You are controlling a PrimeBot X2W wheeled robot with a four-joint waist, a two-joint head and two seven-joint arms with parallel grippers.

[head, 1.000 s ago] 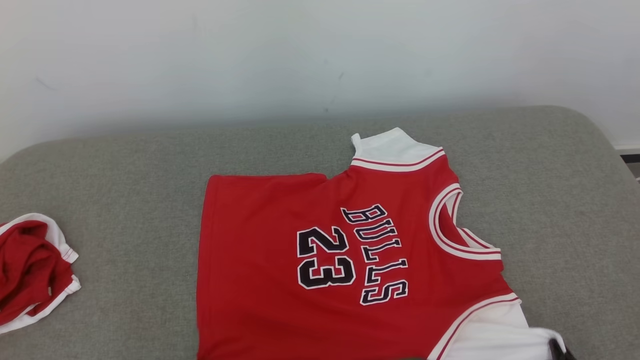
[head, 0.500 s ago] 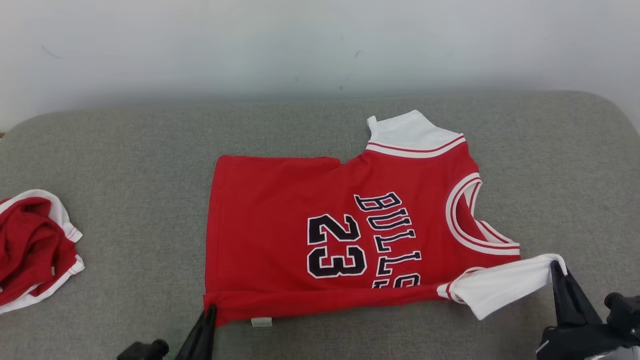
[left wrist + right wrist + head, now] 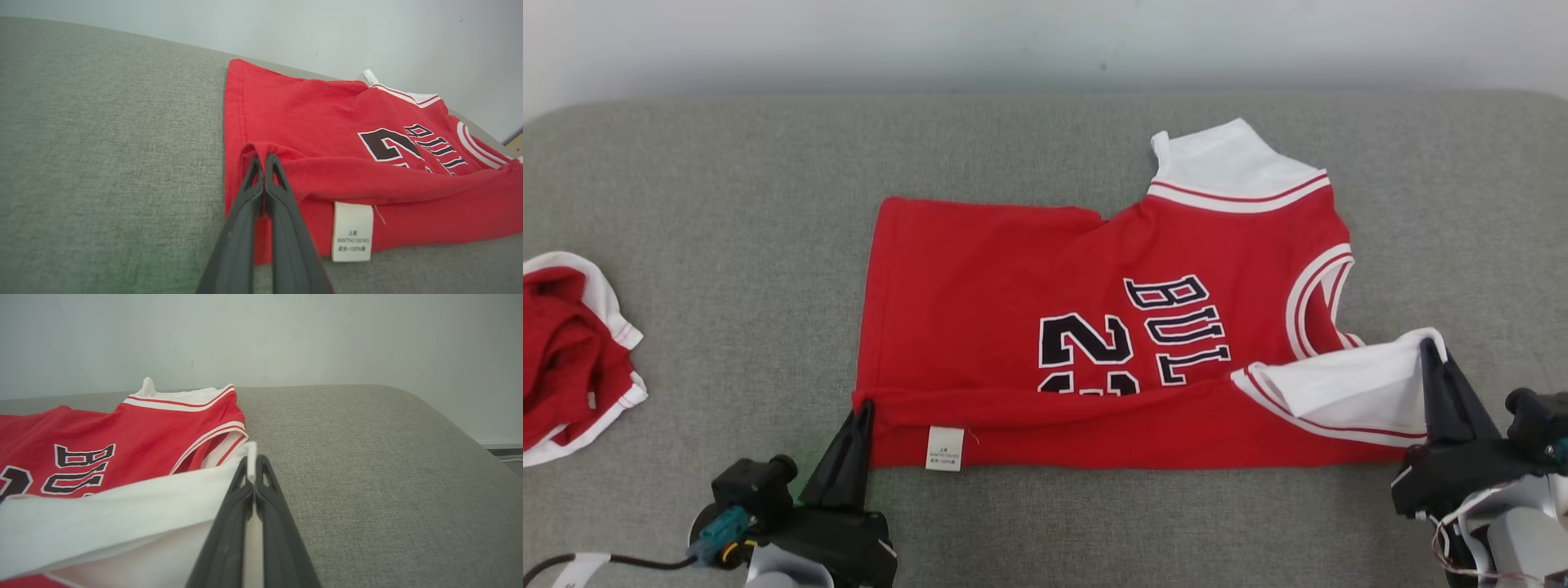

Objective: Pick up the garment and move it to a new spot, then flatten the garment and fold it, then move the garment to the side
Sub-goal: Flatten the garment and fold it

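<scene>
Garment [image 3: 1013, 286]: red jersey with white trim, lying on the grey cushion [image 3: 727, 188], centre to right, collar to the right, hem to the left. The near long edge is raised and turned toward the far side, covering the lower part of the black number and lettering. A white label [image 3: 945, 447] shows on the red band on the near side of the fold, close to the left corner.

Left gripper [image 3: 862, 408]: clenched on the near-left hem corner, red cloth pinched at the tips.

Right gripper [image 3: 1429, 347]: clenched on the white sleeve at the near-right corner.

The grippers stand well apart.

Second red-and-white cloth [image 3: 564, 359]: bunched at the cushion's left edge, apart from the garment.
</scene>
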